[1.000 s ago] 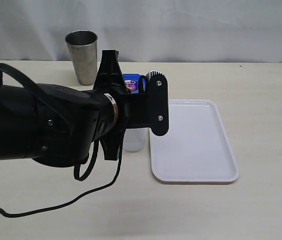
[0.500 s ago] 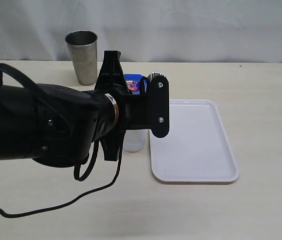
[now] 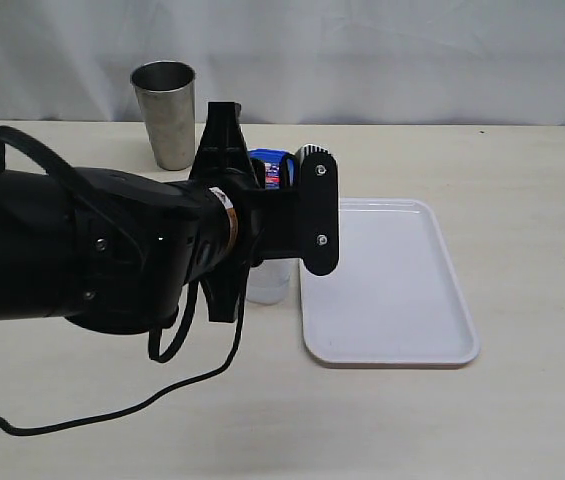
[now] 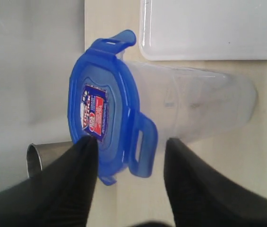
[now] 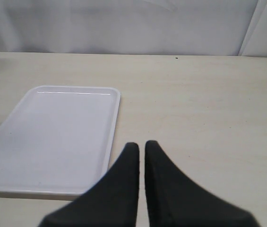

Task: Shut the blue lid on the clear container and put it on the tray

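Note:
The clear container (image 3: 268,282) stands on the table just left of the white tray (image 3: 392,285), with the blue lid (image 3: 270,165) sitting on its rim. In the left wrist view the lid (image 4: 109,109) covers the container (image 4: 194,109), and its flaps stick outward. My left gripper (image 4: 131,142) is open around the lid's edge. One finger (image 4: 83,156) lies at the lid's top near the sticker, and the other stands off the container's side. In the exterior view my left gripper (image 3: 280,178) and arm hide most of the container. My right gripper (image 5: 142,144) is shut and empty, near the tray (image 5: 57,137).
A grey steel cup (image 3: 165,113) stands at the back left, behind the left arm. A black cable (image 3: 112,405) loops over the table in front of that arm. The tray holds nothing.
The left gripper has opened at the lid. The blue lid has turned and shifted slightly to the right.

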Controlling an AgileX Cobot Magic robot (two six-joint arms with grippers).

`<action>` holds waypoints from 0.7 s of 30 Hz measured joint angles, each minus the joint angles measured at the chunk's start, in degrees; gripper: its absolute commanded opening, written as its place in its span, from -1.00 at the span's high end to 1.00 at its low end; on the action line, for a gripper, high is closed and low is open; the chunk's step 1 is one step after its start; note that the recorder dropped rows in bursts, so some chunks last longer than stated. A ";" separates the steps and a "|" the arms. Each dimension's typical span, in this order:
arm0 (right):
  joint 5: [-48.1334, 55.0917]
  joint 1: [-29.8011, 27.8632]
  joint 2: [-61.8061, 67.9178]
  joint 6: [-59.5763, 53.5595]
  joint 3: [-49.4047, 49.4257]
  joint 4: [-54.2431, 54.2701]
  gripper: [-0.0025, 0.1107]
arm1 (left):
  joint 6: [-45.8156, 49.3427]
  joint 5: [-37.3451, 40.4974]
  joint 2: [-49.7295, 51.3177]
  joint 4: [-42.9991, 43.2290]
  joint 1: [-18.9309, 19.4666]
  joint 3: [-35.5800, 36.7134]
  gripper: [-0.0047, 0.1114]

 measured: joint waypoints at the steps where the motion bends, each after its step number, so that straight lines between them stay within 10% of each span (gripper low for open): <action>1: 0.00 0.00 0.00 0.00 0.00 0.00 0.88 | 0.00 0.00 0.00 -0.11 0.00 0.00 -0.04; 21: 0.00 0.00 0.00 0.00 0.00 0.00 0.88 | 2.97 5.42 0.00 -9.45 0.00 0.00 -0.15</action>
